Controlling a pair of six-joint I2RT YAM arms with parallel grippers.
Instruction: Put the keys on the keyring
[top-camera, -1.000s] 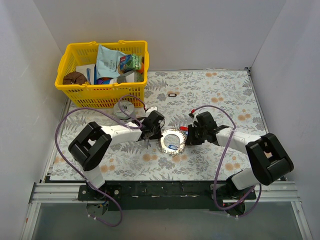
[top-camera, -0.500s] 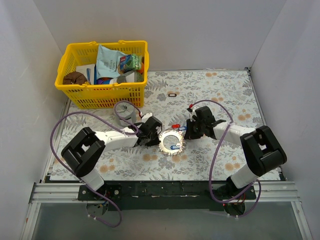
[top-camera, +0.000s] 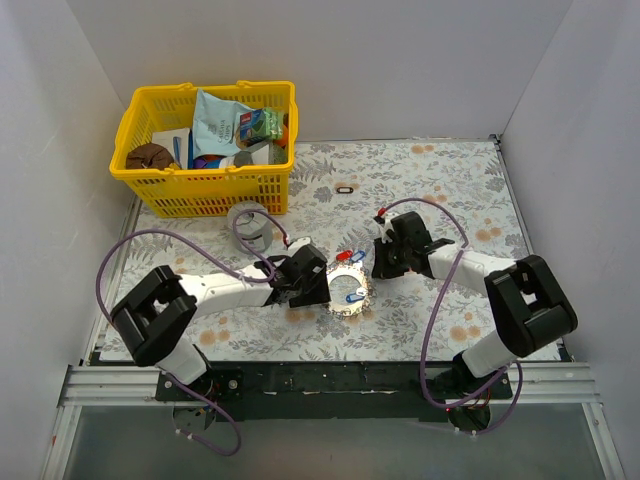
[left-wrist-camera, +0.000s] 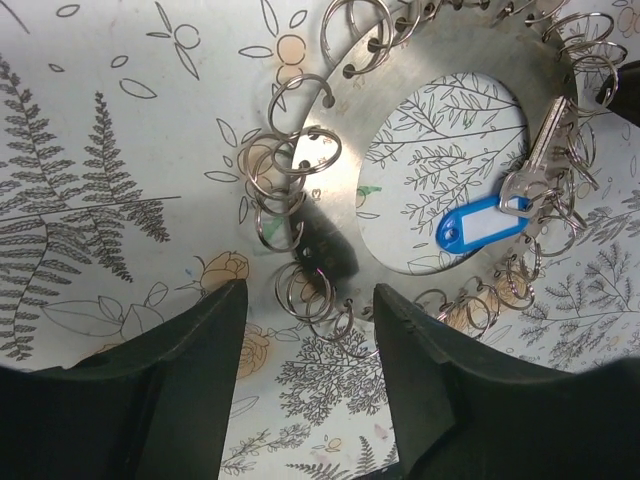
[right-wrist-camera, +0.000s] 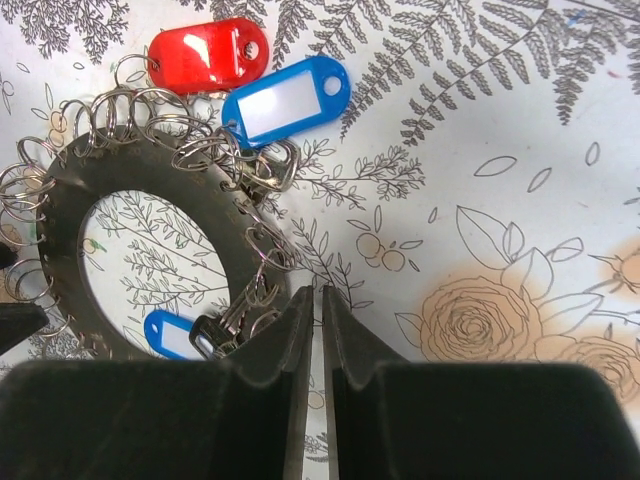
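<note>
While the keyring (left-wrist-camera: 338, 190) lies on the surface (top-camera: 430, 190), one blue key (left-wrist-camera: 480, 222) inside its hole and a red key (right-wrist-camera: 208, 55) just outside its rim, my left hand (left-wrist-camera: 310, 330) gapes over its edge and my right hand (right-wrist-camera: 318, 310) hangs beside it, pinched shut and empty, so I judge a key pickup is in hand: it must open and nip at the keyring's right edge.

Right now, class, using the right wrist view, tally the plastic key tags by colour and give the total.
Red key tags: 1
Blue key tags: 2, one beside the red one and one in the hole of the keyring, partly hidden by the fingers
Total: 3
</note>
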